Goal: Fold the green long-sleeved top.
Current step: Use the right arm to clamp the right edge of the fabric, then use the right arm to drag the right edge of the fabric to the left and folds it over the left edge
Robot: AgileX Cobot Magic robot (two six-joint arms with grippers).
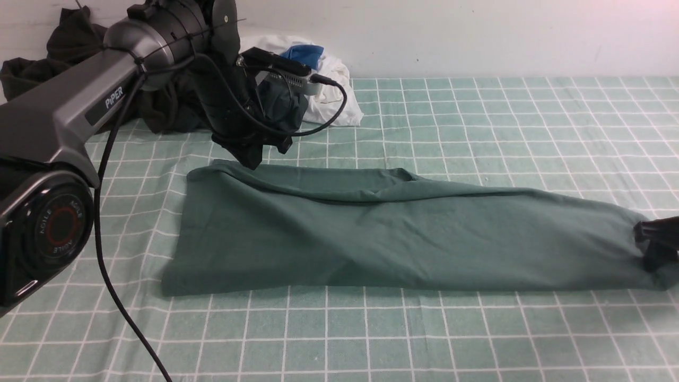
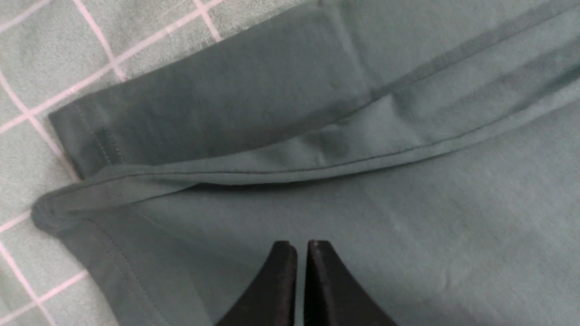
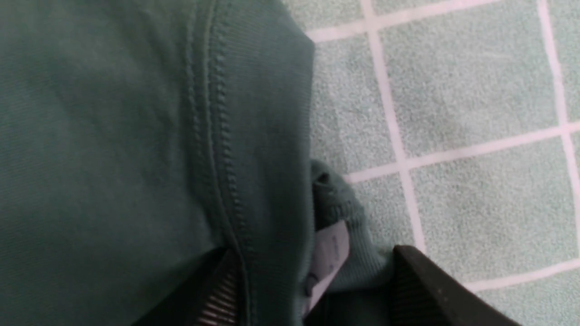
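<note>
Green top: the green long-sleeved top point(image 1: 392, 233) lies flat on the checked tablecloth point(image 1: 477, 132), folded into one long band that runs across the front view.

Shape of the top: its left end is broad and square. Its right end narrows toward the right gripper point(image 1: 655, 246). A long fold line runs along its far side.

Left gripper: the left gripper point(image 1: 253, 156) hangs over the top's far left corner. In the left wrist view point(image 2: 301, 246) its two black fingers are pressed together with nothing between them, just above smooth fabric.

Sleeve: a sleeve point(image 2: 217, 99) lies folded flat along the top's edge, and its stitched cuff point(image 2: 86, 136) ends close to the top's corner.

Right gripper: it sits at the top's right end. The right wrist view shows a finger point(image 3: 435, 290) on either side of a bunched fold of stitched, ribbed fabric, pinching the top there.

Label: a pale label point(image 3: 331, 253) shows in the gathered fabric between the fingers.

Dark clothes: a heap of dark clothes point(image 1: 69, 48) rests beyond the top's left end, against the wall.

White cloth: a white cloth point(image 1: 331, 87) with a blue patch lies beside that heap, behind the top.

Cable: a black cable point(image 1: 111, 276) hangs from the left arm, left of the top.
</note>
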